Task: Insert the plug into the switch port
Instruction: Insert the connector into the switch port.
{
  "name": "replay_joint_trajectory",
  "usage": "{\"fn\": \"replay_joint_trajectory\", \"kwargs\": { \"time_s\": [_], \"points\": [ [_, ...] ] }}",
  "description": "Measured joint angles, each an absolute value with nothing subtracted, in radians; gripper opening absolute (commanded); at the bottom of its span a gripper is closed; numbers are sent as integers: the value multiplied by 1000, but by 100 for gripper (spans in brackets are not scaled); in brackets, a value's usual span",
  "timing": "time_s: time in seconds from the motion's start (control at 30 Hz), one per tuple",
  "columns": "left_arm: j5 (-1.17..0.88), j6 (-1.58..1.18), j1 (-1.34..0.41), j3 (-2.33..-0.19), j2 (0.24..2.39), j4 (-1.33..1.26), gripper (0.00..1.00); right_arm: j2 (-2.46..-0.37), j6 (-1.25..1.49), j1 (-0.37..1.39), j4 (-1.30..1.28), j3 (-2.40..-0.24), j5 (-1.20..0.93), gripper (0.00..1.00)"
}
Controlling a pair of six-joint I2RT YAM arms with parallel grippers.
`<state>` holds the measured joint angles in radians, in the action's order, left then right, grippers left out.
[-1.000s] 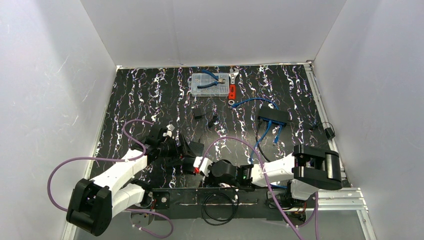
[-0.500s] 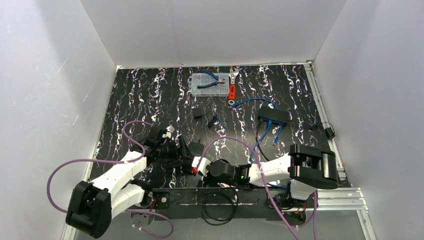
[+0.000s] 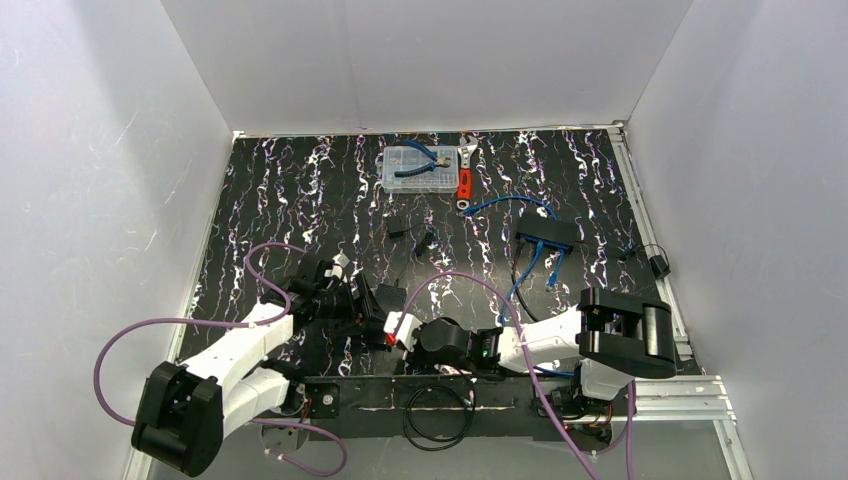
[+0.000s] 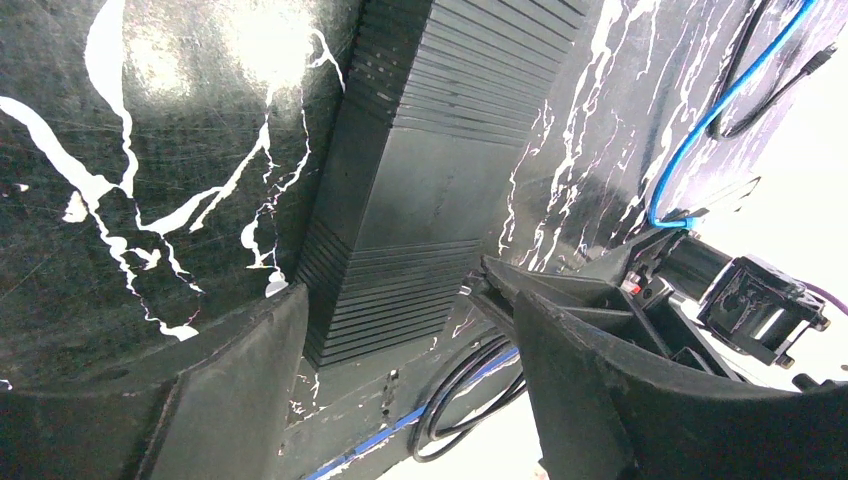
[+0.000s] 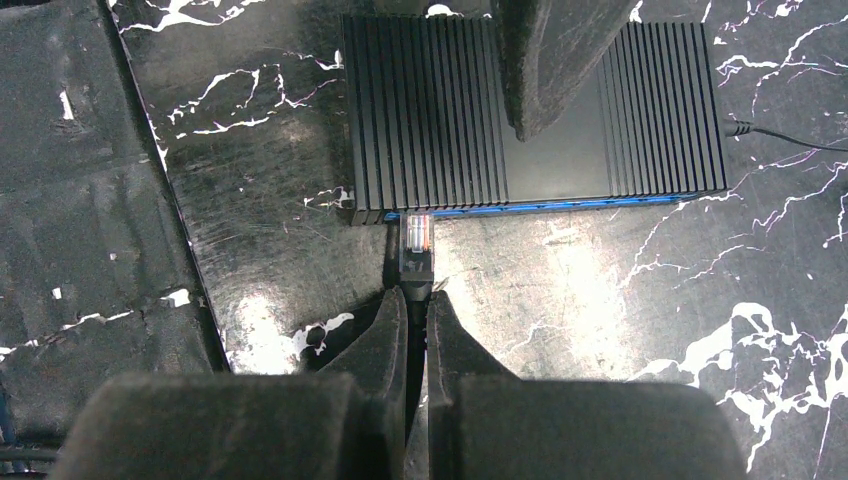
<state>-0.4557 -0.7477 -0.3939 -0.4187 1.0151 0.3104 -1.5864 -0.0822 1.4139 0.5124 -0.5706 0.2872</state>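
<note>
My left fingers [image 4: 235, 385] have narrowed, yet stand apart astride the ribbed matte-black box [image 5: 440, 110]. Right fingers [image 5: 388, 325] clamp the clear plug [image 5: 417, 240], its tip at the box's edge. Insertion is in hand, and I judge it needs a straight push.

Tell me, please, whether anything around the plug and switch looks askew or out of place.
Nothing stands out: the right claw holds the plug straight, its clear tip at the port edge of the switch, near one corner.

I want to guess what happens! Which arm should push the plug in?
Right. The right gripper pinches the plug, its tip at the blue-lit port edge of the switch. The left gripper straddles it.
</note>
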Motion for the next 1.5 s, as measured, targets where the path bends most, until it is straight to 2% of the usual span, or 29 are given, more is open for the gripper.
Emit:
{"fn": "replay_joint_trajectory", "kwargs": {
  "time_s": [0.87,1.03,1.17,1.5],
  "points": [
    [-458,-741,-392,-415,1026,314,66,-1561,-38,1413,550,-564,237,1],
    [-453,-741,-387,-404,1016,309,60,-1578,-29,1413,586,-564,247,1],
    [-448,-739,-387,-400,1012,306,45,-1620,-31,1411,598,-564,247,1],
    [-401,-726,-388,-389,1014,291,25,-1634,-37,1392,586,-569,229,1]
  ]
}}
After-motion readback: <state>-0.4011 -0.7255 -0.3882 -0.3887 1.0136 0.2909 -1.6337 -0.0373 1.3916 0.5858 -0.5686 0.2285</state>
